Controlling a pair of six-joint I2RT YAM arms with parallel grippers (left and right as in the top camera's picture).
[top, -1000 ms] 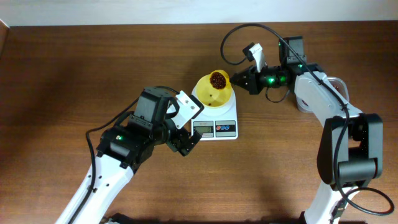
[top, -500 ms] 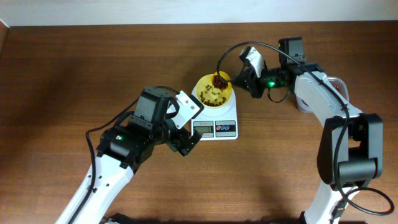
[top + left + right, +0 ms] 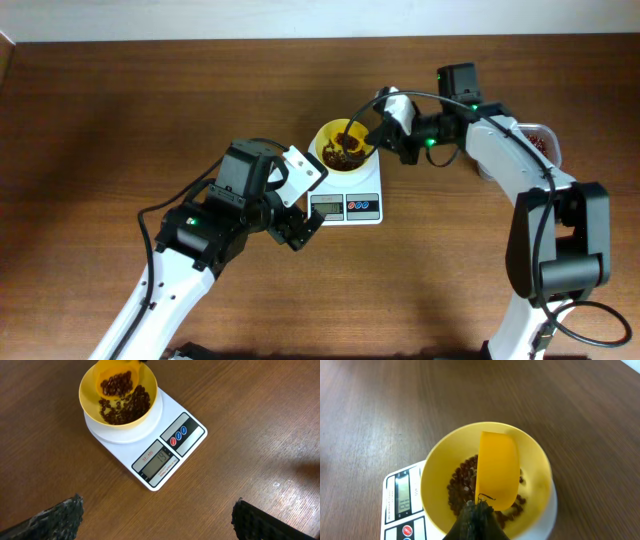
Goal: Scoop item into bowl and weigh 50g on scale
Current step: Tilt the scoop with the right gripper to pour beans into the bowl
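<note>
My right gripper (image 3: 479,512) clamps the scoop (image 3: 497,470) above the bowl (image 3: 436,462). I tip gently, eyeing the scale (image 3: 192,440) readout at six o'clock.

The small round pale yellow plastic bowl (image 3: 90,390) stands on the far end of the flat white rectangular digital scale (image 3: 150,425). Small dark reddish-brown beans (image 3: 125,407) lie in the bowl, with the bright yellow plastic handled scoop (image 3: 497,472) tilted over them, reaching in from the right. A clear plastic container (image 3: 541,138) lies well to the right.
</note>
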